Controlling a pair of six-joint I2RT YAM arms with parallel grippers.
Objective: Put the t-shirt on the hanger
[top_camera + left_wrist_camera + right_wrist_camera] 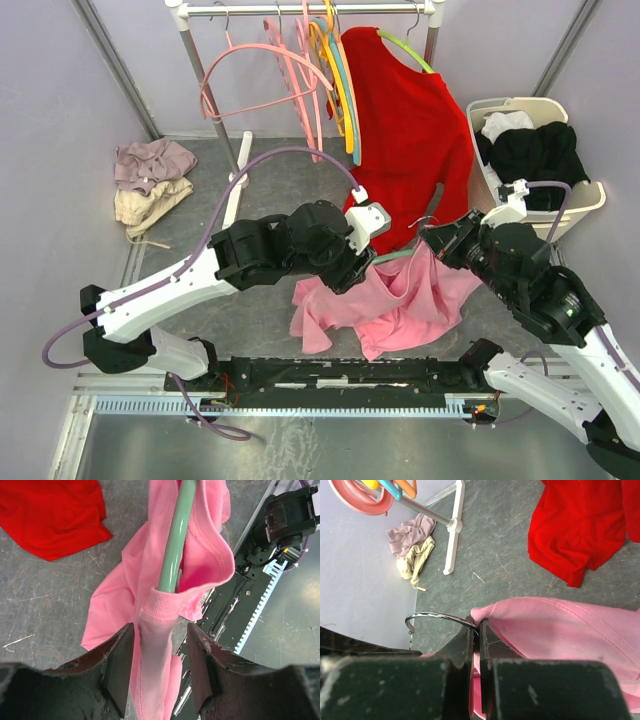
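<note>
- Off to the outer, right side of the right gripper (pixel 435 238): a cream laundry basket (pixel 590 200), packed with black garments (pixel 535 150) and one white piece (pixel 505 125) at its far left corner.
- Right gripper: pressed fully closed, no gap between the fingers, pinching the hanger (pixel 437 616) at the base of its wire hook. The pink t-shirt (pixel 560 630) bunches right against the fingertips and spreads away to their right.
- Left gripper (pixel 160 632): parted about halfway, clamping nothing. The t-shirt's ribbed collar hangs in the gap between the two fingers.
- Straight ahead of the left fingertips: the hanger's mint-green arm, rising out of that collar with pink cloth draped on both sides of it.
- Below and between both grippers: the rest of the t-shirt, heaped on the grey surface (pixel 260 200).
- Ahead of both grippers: a red shirt (pixel 410 130) on a lime-green hanger (pixel 408 48), hung from a rail (pixel 300 9). Its lower edge sits just beyond the left gripper.
- Further left on the same rail: pink hangers (pixel 250 80).
- Well out to the left of the left gripper: a small heap of mauve and cream cloth (pixel 150 180) near the wall.
</note>
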